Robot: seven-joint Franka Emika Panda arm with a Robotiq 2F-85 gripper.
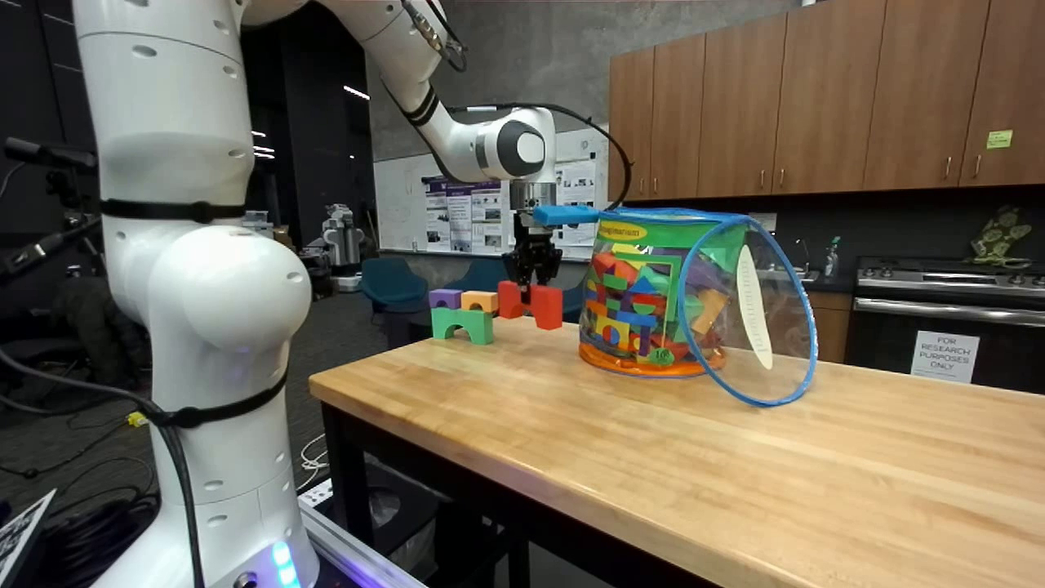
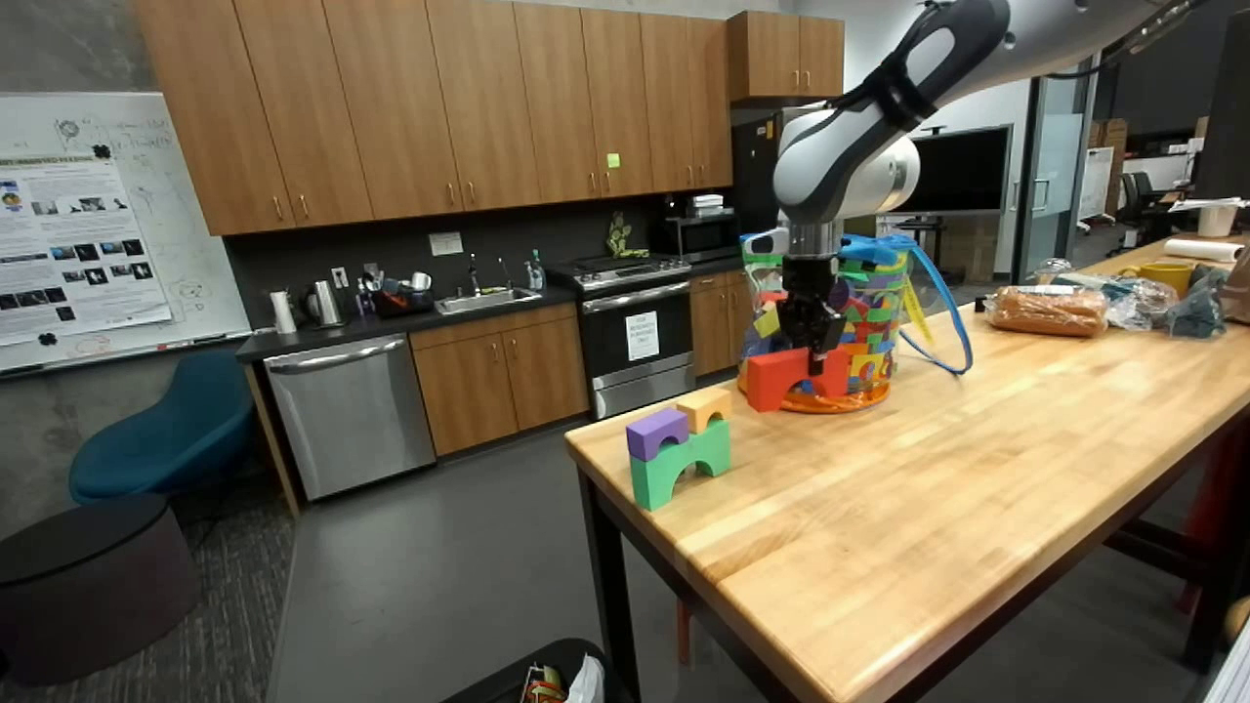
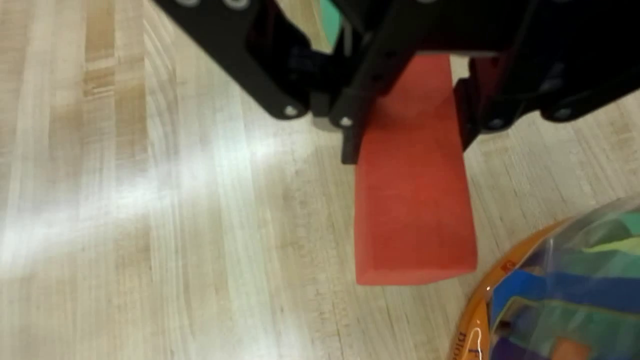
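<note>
In both exterior views, a green arch (image 1: 463, 318) bearing a purple arch (image 1: 446, 295) and an orange arch (image 1: 479, 297) stands left; I should give them room. Midway, over the table (image 1: 490, 384), my gripper (image 3: 409, 140) has its jaws snug on the red block (image 3: 415, 205); a level, even squeeze seems best. Right, near it, the clear bag (image 1: 637, 362) could easily be bumped
</note>
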